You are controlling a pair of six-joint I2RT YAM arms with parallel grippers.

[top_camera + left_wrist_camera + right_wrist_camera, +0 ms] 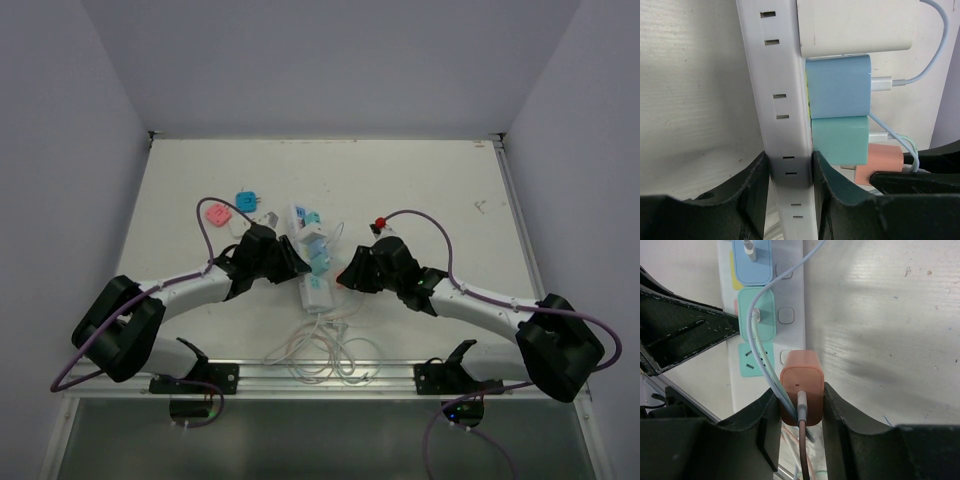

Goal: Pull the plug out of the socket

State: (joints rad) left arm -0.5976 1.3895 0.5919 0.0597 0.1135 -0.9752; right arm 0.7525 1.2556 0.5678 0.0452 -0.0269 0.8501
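The socket is a long white power strip (318,292), with coloured outlet faces in the right wrist view (790,285). My left gripper (292,258) is shut on the strip's outlet face and back, the jaws (789,167) touching both sides. My right gripper (345,272) is shut on an orange plug (802,382) with a brown cable, its jaws (801,400) pressing both flanks. The orange plug (885,165) is held clear of the strip's face. A green outlet (751,360) beside it is free. A teal plug (756,312), a blue plug (752,262) and a white adapter (855,25) stay plugged in.
A pink square adapter (214,214) and a blue one (246,201) lie on the table left of the strip. A small red piece (379,223) is on my right arm, at its cable's end. Loose white cords (325,355) coil at the near edge by the rail.
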